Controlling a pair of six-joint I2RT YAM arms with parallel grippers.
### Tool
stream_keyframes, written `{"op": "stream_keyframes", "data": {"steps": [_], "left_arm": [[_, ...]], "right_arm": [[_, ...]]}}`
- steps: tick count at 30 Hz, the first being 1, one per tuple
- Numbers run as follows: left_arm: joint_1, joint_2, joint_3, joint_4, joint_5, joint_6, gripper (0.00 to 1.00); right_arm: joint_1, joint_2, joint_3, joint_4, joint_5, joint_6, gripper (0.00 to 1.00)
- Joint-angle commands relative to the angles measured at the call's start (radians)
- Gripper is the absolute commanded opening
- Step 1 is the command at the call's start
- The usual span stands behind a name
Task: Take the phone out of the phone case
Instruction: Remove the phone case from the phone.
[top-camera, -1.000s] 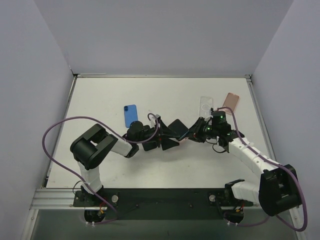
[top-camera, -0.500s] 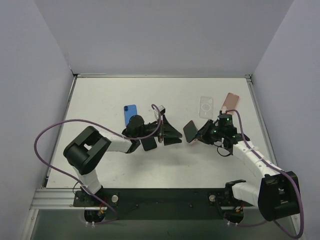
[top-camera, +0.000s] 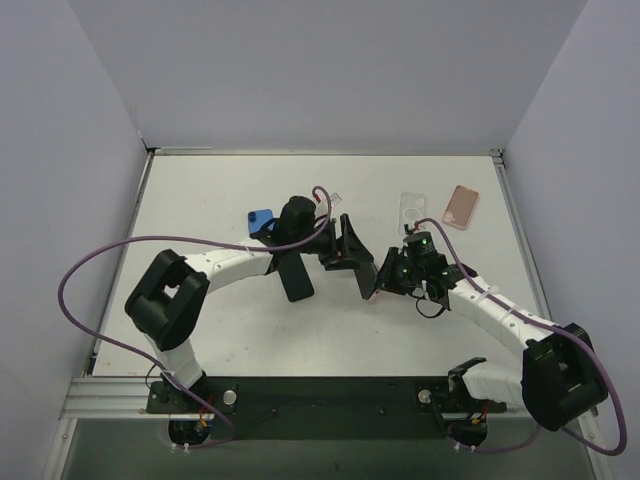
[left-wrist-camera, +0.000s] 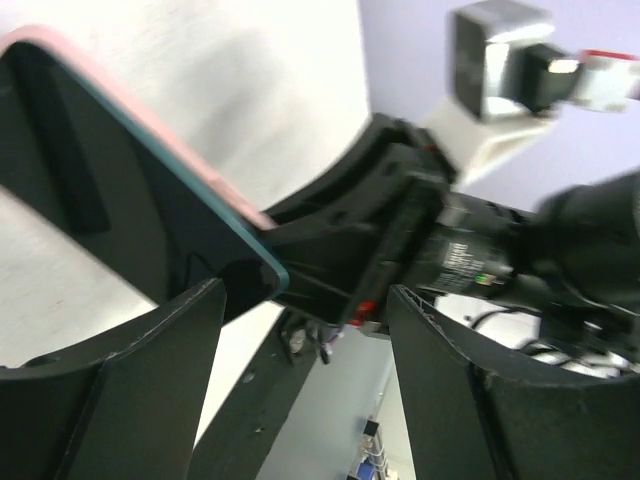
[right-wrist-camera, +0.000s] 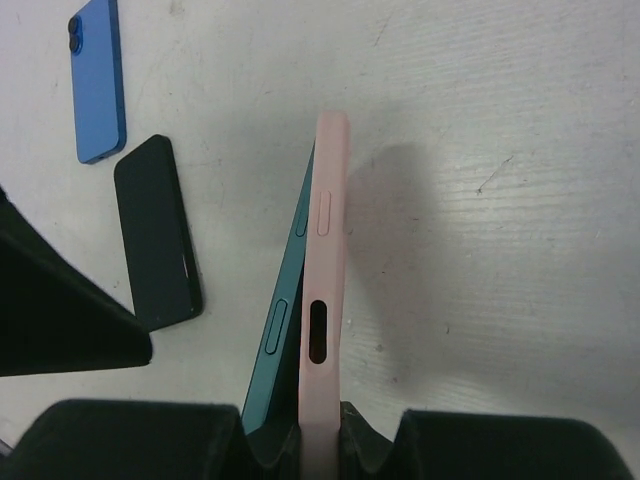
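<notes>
My right gripper (right-wrist-camera: 320, 440) is shut on the bottom end of a pink case (right-wrist-camera: 325, 270) held edge-on above the table. A teal phone (right-wrist-camera: 285, 310) sits in the case, and its near edge stands away from the case wall. In the top view the right gripper (top-camera: 385, 276) holds this pair mid-table. My left gripper (top-camera: 356, 260) is open just left of it. In the left wrist view the phone's dark screen (left-wrist-camera: 110, 190) and pink rim fill the upper left. Its corner sits just above my left finger (left-wrist-camera: 130, 390), with the left gripper (left-wrist-camera: 300, 400) empty.
A black phone (top-camera: 297, 280) lies flat under the left forearm and shows in the right wrist view (right-wrist-camera: 160, 235). A blue phone (top-camera: 260, 218) lies behind it. A clear case (top-camera: 412, 210) and a second pink case (top-camera: 461, 207) lie at the back right.
My left arm has swung back and to the right, bringing its open gripper up to the held phone. My right gripper has shifted slightly down with the cased phone.
</notes>
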Motion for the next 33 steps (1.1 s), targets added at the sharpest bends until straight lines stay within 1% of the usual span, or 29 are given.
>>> {"op": "stream_keyframes", "data": {"steps": [1,9,13,19,23,27,33], "left_arm": [[0.000,0.050,0.022,-0.178,-0.050,0.111,0.76],[-0.004,0.072,0.010,-0.177,-0.034,0.105,0.75],[-0.004,0.069,0.007,-0.167,-0.033,0.094,0.73],[-0.005,0.078,-0.010,-0.163,-0.031,0.086,0.70],[-0.005,0.083,-0.030,-0.121,-0.021,0.059,0.69],[-0.005,0.089,-0.030,-0.117,-0.022,0.051,0.69],[0.001,0.095,-0.041,-0.103,-0.039,0.024,0.64]], "right_arm": [[0.031,0.013,0.030,0.012,0.047,-0.046,0.00],[0.093,0.036,0.045,-0.002,0.098,-0.091,0.00],[0.139,0.050,0.065,-0.016,0.155,-0.103,0.00],[0.164,0.069,0.082,-0.019,0.176,-0.114,0.00],[0.181,0.081,0.091,-0.022,0.190,-0.123,0.00],[0.213,0.089,0.102,-0.037,0.222,-0.137,0.00],[0.241,0.090,0.111,-0.048,0.253,-0.155,0.00]]}}
